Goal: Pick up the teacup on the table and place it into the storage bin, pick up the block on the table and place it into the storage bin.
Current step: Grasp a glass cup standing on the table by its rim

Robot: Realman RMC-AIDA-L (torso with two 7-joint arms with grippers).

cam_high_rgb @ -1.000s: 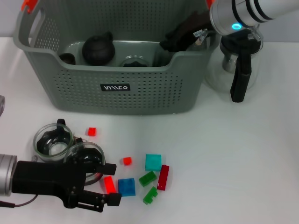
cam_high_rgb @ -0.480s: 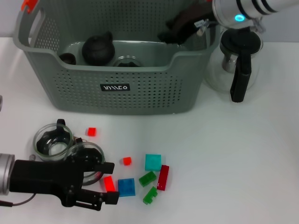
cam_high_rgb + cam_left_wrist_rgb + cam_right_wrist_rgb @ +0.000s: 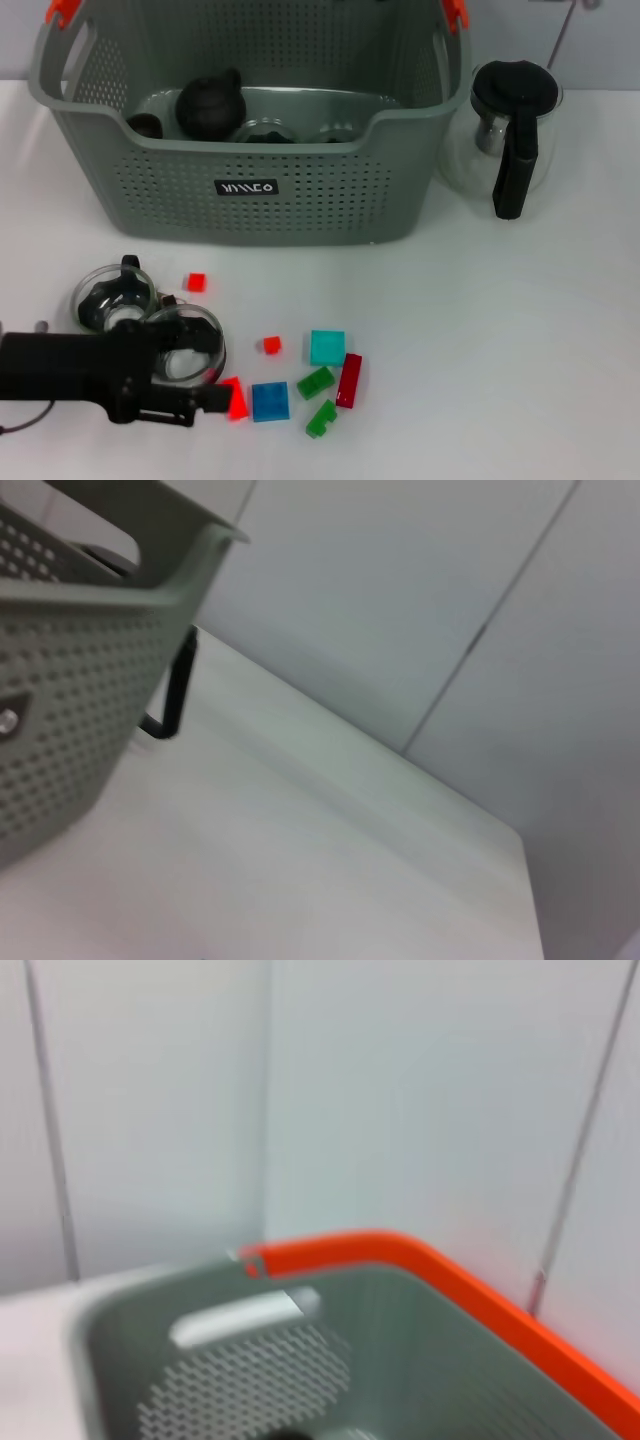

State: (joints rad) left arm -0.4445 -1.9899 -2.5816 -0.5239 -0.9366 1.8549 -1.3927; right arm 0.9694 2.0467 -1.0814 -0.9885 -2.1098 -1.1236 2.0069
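Note:
The grey perforated storage bin point(image 3: 250, 190) stands at the back of the table and holds a black teapot point(image 3: 210, 102) and dark cups. Two glass teacups sit at the front left, one point(image 3: 110, 300) farther left and one point(image 3: 190, 345) nearer the blocks. My black left gripper point(image 3: 205, 370) lies low at the front left, open, its fingers on either side of the nearer teacup. A red block point(image 3: 237, 398) lies below its lower fingertip. The right gripper is out of the head view. The right wrist view shows mostly the white wall, with a corner of the orange-clipped bin at the bottom.
Loose blocks lie in front of the bin: small red point(image 3: 196, 282), small red point(image 3: 271, 345), teal point(image 3: 327, 347), blue point(image 3: 270, 401), two green point(image 3: 316, 382), dark red point(image 3: 350, 380). A glass pitcher point(image 3: 505, 140) with a black handle stands right of the bin.
The right arm has risen from over the bin's back right corner and left the head view. My left gripper has drawn back leftward, its fingers now alongside the nearer teacup.

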